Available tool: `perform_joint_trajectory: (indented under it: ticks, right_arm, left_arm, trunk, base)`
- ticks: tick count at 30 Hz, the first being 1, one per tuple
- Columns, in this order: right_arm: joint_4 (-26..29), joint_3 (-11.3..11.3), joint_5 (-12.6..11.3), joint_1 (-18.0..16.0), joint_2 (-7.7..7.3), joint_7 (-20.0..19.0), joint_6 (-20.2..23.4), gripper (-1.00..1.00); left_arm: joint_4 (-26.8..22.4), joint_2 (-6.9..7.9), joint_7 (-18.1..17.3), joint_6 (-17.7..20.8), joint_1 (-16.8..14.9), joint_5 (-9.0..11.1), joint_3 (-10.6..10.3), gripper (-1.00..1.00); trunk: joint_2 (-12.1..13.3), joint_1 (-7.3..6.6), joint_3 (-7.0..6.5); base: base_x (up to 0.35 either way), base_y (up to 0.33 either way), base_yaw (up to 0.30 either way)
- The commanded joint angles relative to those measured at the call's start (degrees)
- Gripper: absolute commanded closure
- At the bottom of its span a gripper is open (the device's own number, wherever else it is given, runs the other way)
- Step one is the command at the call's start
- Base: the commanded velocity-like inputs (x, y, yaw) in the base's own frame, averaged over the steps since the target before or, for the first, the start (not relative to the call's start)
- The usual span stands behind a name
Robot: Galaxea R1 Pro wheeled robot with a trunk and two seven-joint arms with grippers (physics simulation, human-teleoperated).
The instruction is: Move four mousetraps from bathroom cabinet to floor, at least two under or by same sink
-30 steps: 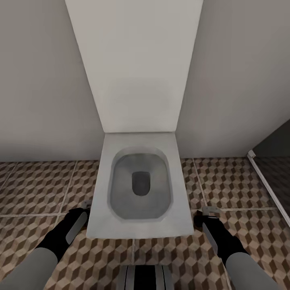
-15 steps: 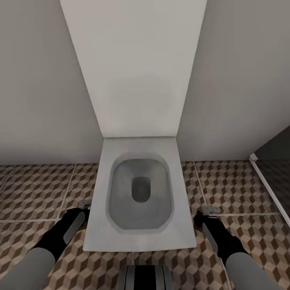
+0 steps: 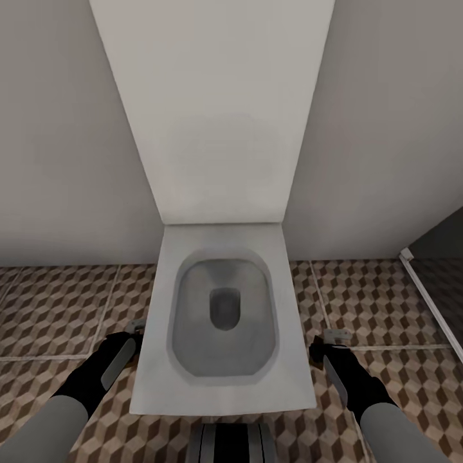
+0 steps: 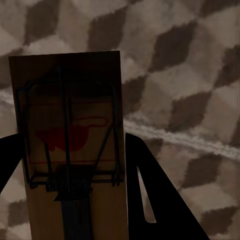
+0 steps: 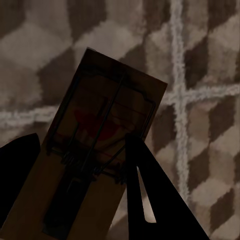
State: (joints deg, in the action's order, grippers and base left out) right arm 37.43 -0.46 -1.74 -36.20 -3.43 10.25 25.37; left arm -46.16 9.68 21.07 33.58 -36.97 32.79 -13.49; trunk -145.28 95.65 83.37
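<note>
Hovering low over the floor (image 3: 58, 302) left of the toilet (image 3: 225, 315), left end effector (image 3: 133, 326) clamped on a mousetrap (image 4: 70, 150), and, right of the bowl, right end effector (image 3: 335, 334) likewise gripping a second mousetrap (image 5: 95, 165) above the tiles.

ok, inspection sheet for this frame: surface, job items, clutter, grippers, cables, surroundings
Surface: brown, beige and white cube-pattern tiled floor, pale grout lines.
Job items: small flat wooden mousetrap with wire spring in the left gripper; a second mousetrap in the right gripper. Neither set down yet.
Clutter: nothing seen.
Grippers: each shut on its trap, held low either side of the bowl.
Cables: nothing seen.
Surroundings: white rectangular toilet, lid up against a pale wall.
</note>
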Motion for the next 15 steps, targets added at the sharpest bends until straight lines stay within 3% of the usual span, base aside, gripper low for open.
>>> perform_joint_trajectory:
  ticks: [1,6,15]
  right_arm:
    - [0.1,0.02,-0.19,-0.01,0.0,0.21,0.3,1.0]
    - [0.1,0.01,-0.26,-0.01,0.0,0.21,0.69,1.0]
    - [0.18,-0.11,-0.28,-0.01,-0.08,0.21,1.17,1.0]
  left_arm:
    - [-0.08,0.08,0.49,0.16,-0.03,0.43,-0.3,1.0]
    - [0.0,0.1,0.47,0.13,-0.03,0.43,-0.3,1.0]
    - [0.02,0.08,0.48,0.09,-0.03,0.43,-0.3,1.0]
  trunk:
    - [-0.02,-0.01,0.04]
    - [-0.02,-0.01,0.04]
    - [-0.02,-0.01,0.04]
  base:
    - [0.015,0.0,0.0]
    - [0.006,0.0,0.001]
    - [0.0,0.0,0.11]
